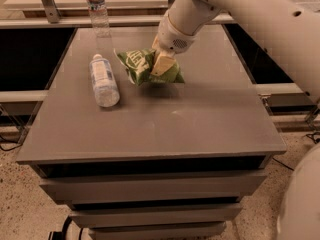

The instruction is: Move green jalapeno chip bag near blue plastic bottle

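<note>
Robotics lab: gripper (161, 65) over grey drawer table (165, 129), speckled floor (20, 204).
</note>
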You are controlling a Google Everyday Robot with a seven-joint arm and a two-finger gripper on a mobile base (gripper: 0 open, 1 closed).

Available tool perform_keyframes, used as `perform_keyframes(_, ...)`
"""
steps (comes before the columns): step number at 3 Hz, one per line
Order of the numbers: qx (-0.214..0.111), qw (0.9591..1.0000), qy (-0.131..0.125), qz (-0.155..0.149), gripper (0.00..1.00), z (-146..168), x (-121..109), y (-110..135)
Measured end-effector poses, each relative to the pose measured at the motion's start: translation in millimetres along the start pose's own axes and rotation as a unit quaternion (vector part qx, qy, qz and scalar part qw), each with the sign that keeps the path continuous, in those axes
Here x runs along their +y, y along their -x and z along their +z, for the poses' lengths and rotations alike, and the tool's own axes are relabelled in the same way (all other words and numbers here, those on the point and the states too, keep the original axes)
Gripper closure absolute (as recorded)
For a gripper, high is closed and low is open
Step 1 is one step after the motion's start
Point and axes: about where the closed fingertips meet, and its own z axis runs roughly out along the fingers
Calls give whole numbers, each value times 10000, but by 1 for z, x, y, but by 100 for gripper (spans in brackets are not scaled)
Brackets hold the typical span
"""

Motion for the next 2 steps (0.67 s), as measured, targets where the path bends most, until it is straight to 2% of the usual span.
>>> perform_keyframes(1,-11,10000,3,10,12,9,2,9)
perform_keyframes(2,-29,10000,16,34,0,11,6,13)
